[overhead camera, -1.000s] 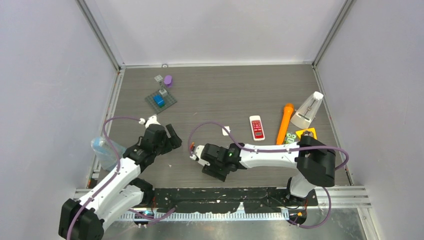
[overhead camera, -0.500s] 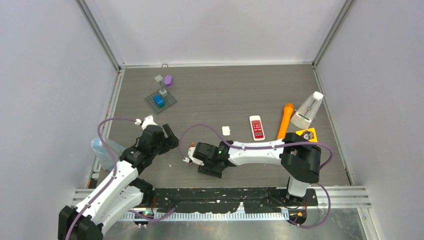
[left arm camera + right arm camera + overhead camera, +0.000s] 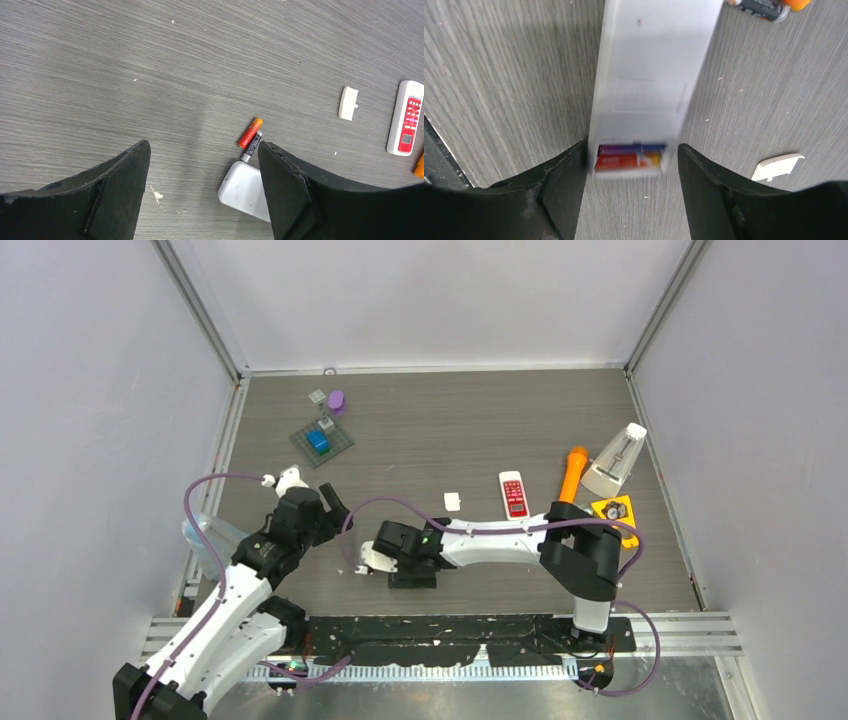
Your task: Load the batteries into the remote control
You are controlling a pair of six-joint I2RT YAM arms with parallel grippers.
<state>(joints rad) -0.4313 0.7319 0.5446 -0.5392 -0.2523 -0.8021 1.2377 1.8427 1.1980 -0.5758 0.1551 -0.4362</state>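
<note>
While remote (image 3: 649, 75) lies along right pincer (image 3: 631, 150), batteries (image 3: 624, 161) crosswise

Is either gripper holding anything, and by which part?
Left gripper: nothing, open. Right gripper straddles the white remote at its battery-compartment end; a firm grip cannot be told.

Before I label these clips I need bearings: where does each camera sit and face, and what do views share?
Top: overhead, behind the left arm and right arm, both shown, facing down at the table.
Left wrist: faces down at loose batteries; the open left gripper shows.
Right wrist: faces down at the white remote, right gripper straddling it.
Shared: both wrist views show those batteries.
</note>
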